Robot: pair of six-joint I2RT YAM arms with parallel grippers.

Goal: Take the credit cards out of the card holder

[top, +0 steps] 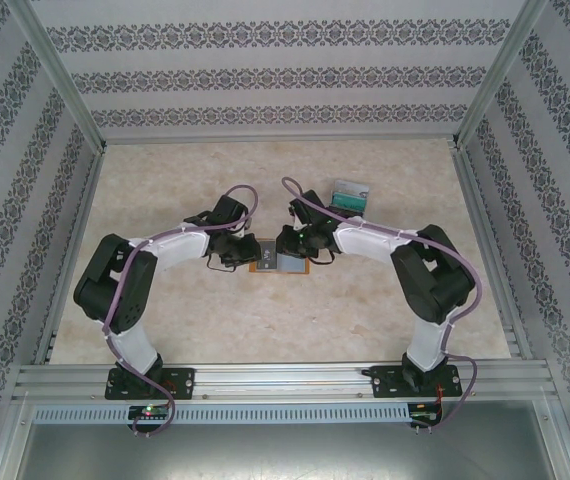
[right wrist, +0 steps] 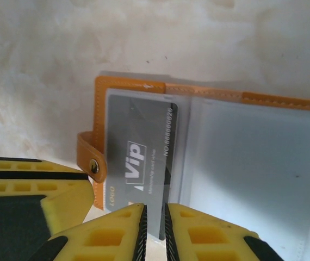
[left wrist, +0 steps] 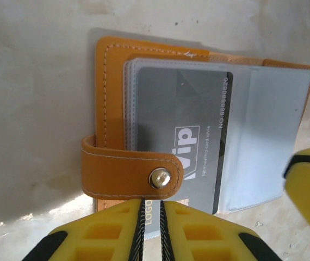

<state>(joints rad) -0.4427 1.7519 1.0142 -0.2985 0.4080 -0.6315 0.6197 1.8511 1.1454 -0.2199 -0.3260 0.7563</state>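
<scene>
Card holder (left wrist: 112, 81) lies open mid-table; left gripper (left wrist: 152, 209) at its 9 o'clock hovers over the top credit card (left wrist: 182, 119), while right gripper (right wrist: 155, 209) at 3 o'clock is pressed nearly together, hold unclear, so best to slide the card out flat with the holder pinned.

orange-tan card holder (left wrist: 114, 70), grey credit card (left wrist: 177, 109)

We see a beige marbled tabletop (top: 265, 330), a small clear box (top: 350, 194) with teal and dark contents toward its far right, walls (top: 265, 60) papered in striped floral bands, aluminium frame posts (top: 60, 75) rising at the corners, a slotted metal rail (top: 285, 412) along the near edge
</scene>
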